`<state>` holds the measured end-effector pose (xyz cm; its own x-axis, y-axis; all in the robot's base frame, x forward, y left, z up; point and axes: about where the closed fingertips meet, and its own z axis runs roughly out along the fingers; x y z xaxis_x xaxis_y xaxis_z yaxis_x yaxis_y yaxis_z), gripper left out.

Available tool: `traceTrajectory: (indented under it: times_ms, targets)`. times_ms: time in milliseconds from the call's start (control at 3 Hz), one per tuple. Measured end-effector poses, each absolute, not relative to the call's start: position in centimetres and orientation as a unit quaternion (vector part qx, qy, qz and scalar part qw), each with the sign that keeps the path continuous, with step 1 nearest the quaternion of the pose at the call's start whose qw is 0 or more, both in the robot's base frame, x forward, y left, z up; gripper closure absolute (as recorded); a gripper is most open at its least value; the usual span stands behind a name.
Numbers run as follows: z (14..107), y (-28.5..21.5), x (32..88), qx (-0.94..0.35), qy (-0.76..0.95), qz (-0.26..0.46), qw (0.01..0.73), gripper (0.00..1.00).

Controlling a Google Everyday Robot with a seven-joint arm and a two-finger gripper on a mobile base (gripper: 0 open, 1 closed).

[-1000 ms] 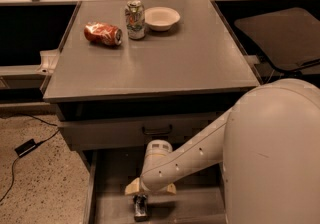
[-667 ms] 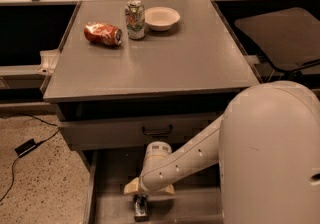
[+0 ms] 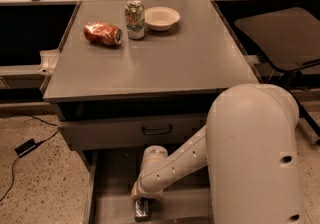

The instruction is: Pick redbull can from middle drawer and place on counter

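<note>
The middle drawer (image 3: 114, 183) is pulled open below the counter (image 3: 170, 63), showing its flat grey floor. My arm reaches down into it from the right. The gripper (image 3: 141, 206) points down at the drawer's front part, right over the redbull can (image 3: 142, 212). Only a short silver-grey piece of the can shows under the wrist. The wrist hides the rest of the can and the place where gripper and can meet.
On the counter's far side lie a crushed red-orange can (image 3: 102, 34), an upright green-and-white can (image 3: 135, 19) and a white bowl (image 3: 162, 18). The closed upper drawer front with a dark handle (image 3: 157, 130) is above my wrist. A dark chair (image 3: 282, 33) stands right.
My big upper arm housing has shifted a little left and fills less of the lower right. The wrist has moved down toward the can, which stays at the same spot in the drawer.
</note>
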<state>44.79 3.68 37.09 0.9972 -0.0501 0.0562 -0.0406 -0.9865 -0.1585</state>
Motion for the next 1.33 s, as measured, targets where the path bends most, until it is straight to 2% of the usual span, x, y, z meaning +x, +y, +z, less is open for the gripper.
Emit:
traceTrajectory:
  times_ms: [333,667,1000,1333]
  targets:
    - [36.4,4.2,44.5,-0.996,0.018,-0.022,0.087,0.60]
    - [35.8,4.7,44.1,-0.995,0.011,-0.013,0.096,0.77]
    - [35.8,4.8,43.8,-0.993,0.008,-0.009,0.117,0.99]
    - [38.9,4.3,43.4,-0.987,-0.003,-0.032,0.157,1.00]
